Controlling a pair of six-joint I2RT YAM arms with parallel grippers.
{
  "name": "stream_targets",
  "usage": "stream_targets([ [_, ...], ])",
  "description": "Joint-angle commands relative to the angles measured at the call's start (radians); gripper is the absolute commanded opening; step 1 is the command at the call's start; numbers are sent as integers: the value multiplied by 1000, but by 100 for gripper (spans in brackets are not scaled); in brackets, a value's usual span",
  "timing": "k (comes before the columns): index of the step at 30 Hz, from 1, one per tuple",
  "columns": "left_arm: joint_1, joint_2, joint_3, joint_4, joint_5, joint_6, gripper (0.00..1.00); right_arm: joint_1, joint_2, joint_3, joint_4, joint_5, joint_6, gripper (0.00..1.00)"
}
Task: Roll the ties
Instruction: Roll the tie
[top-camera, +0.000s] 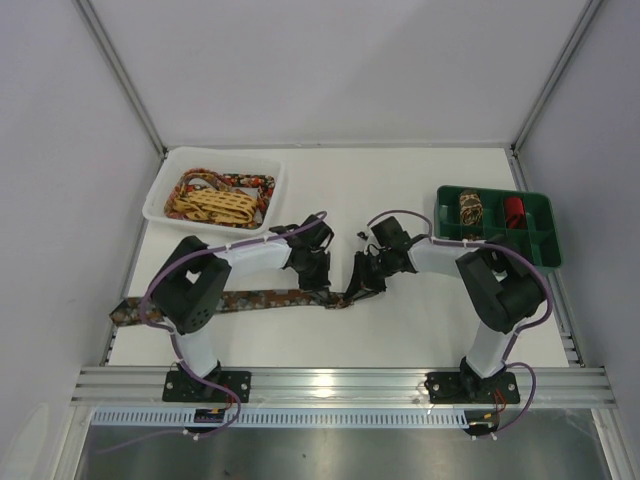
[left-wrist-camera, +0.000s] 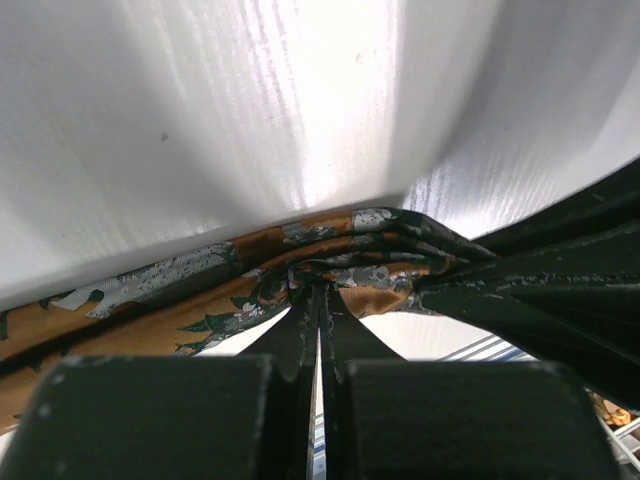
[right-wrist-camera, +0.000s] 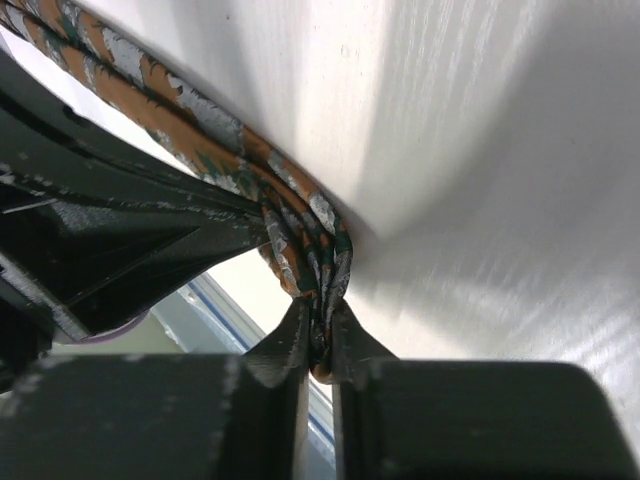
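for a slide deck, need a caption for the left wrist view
Left gripper clamped on a bunched fold of the brown-orange tie, right gripper gripping alongside.
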Motion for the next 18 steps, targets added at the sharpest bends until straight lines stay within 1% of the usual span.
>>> stream_targets([
  [1, -21, 29, 46, 8, -15, 16, 0, 1, -69, 0, -90, 8, 33, 7],
  [2, -30, 32, 55, 7, -14, 13, 0, -3, -83, 2, -110, 8, 35, 3],
  [5, -67, 50, 84, 10, -6, -5, 0, -11, -117, 2, -179, 20, 33, 0],
  [9, -117, 83, 124, 33, 18, -42, 1, -25, -174, 18, -312, 35, 10, 0],
  [12, -136, 106, 153, 48, 38, -62, 1, -25, -201, 35, -406, 69, -14, 0],
  [14, -150, 122, 167, 54, 48, -70, 1, -26, -233, 38, -437, 75, -15, 0],
  [18, -153, 133, 192, 33, 31, -68, 1, -23, -237, 48, -462, 110, -8, 1],
])
